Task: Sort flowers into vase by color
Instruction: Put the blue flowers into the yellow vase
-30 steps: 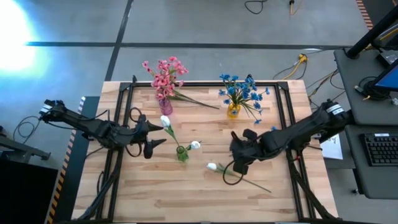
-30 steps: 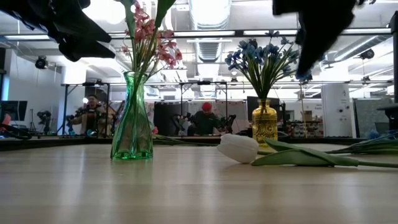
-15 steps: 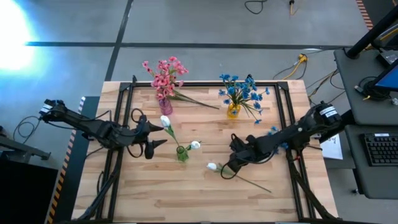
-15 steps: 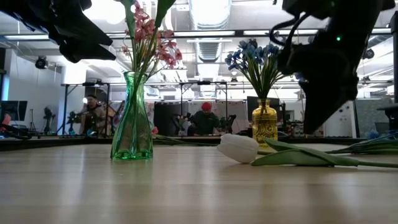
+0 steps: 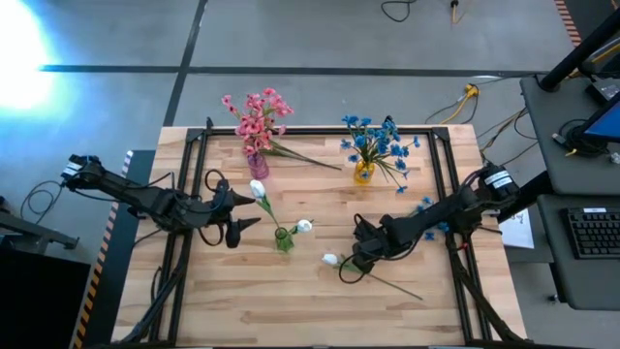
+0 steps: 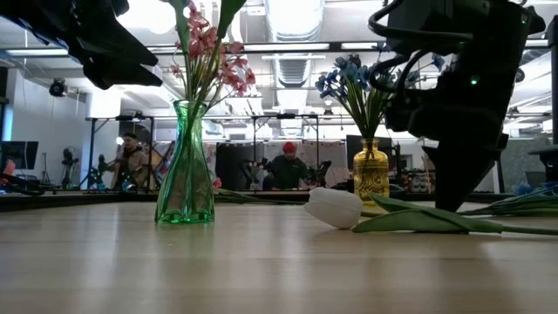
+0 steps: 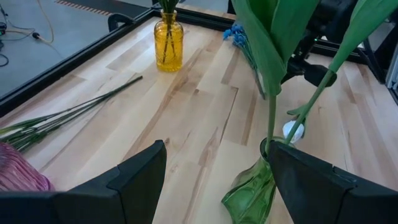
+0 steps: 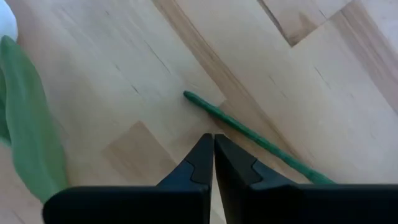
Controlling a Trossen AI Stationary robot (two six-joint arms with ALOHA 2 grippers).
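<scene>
Your table (image 5: 291, 301) is the light wood slab with a black frame. Left arm (image 5: 145, 201) reaches in from its side and hangs over the left half; right arm (image 5: 455, 208) stretches low toward the middle.

Three vases: pink vase (image 5: 259, 167) at the back left with the pink flowers (image 5: 255, 116), one pink sprig (image 5: 305, 155) lying on the table beside it. Yellow vase (image 5: 363, 173) at the back right holds the blue flowers (image 5: 373, 139). Green vase (image 5: 283, 239) sits centre with two white tulips (image 5: 258, 189).

Your left gripper (image 5: 235, 206) hangs just beside the green vase, fingers spread wide, nothing in them.

Your right gripper (image 8: 214, 152) is down at the table by the loose white tulip (image 5: 330, 260), which lies flat right of the green vase. Fingers pinched fully together, tips just beside the tulip stem (image 8: 249, 137). Stem is outside the fingers, not gripped.
</scene>
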